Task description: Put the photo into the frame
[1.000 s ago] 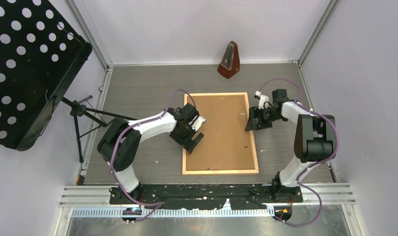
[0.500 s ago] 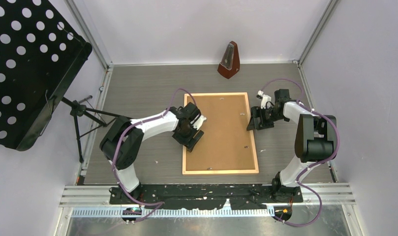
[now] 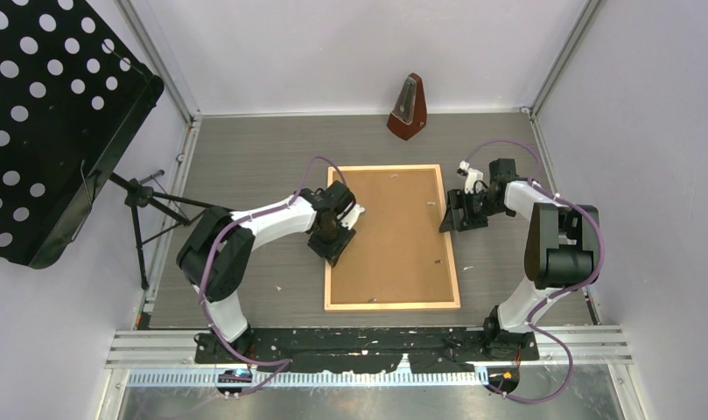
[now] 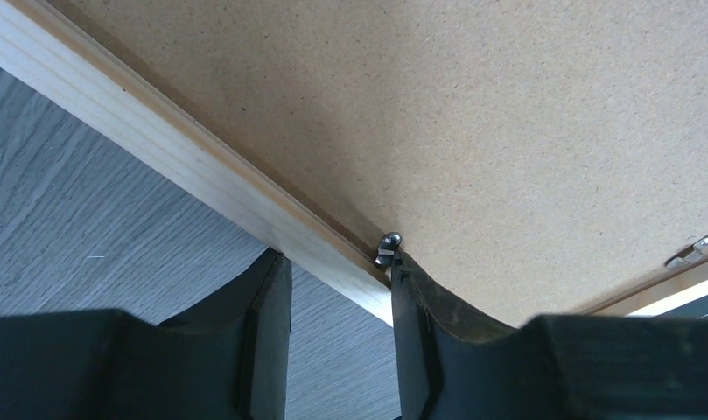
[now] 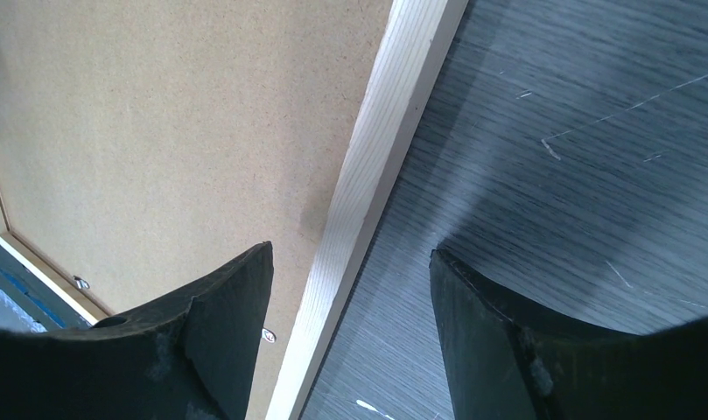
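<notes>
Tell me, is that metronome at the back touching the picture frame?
Apart. The top view shows the metronome standing beyond the frame, a strip of table between them.

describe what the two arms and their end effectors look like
The left arm and right arm both have white links with bulky black joint housings. Purple cables loop along each. The left end effector and right end effector each carry two matte black, wedge-shaped fingers. No markings are legible.
</notes>
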Tool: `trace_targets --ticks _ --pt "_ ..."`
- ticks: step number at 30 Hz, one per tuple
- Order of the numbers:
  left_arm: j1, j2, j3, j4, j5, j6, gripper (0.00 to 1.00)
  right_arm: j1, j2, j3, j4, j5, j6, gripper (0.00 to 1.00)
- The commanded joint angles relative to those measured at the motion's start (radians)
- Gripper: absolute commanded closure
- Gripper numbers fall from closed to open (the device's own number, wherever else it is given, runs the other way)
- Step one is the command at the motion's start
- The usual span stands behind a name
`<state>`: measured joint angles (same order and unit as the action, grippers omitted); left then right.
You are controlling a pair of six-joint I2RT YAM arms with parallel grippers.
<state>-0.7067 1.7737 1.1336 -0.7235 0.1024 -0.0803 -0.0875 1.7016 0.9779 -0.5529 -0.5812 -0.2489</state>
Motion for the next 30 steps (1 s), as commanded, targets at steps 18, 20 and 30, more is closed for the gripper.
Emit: trace_targets --ticks 18,20,30 --pt "-0.002 -0.096 0.015 0.069 -0.046 0.049 0.47 -0.004 -0.003 -0.006 0.005 -0.004 -0.023 0.28" --pt "-0.002 -0.107 0.015 0.069 -0.06 0.048 0.36 -0.004 -0.003 -0.005 0.004 -0.003 -0.024 0.28" --pt "0.028 -0.089 0.051 0.048 -0.067 0.045 0.27 -0.004 -0.033 -0.007 0.003 0.021 -0.034 0.28"
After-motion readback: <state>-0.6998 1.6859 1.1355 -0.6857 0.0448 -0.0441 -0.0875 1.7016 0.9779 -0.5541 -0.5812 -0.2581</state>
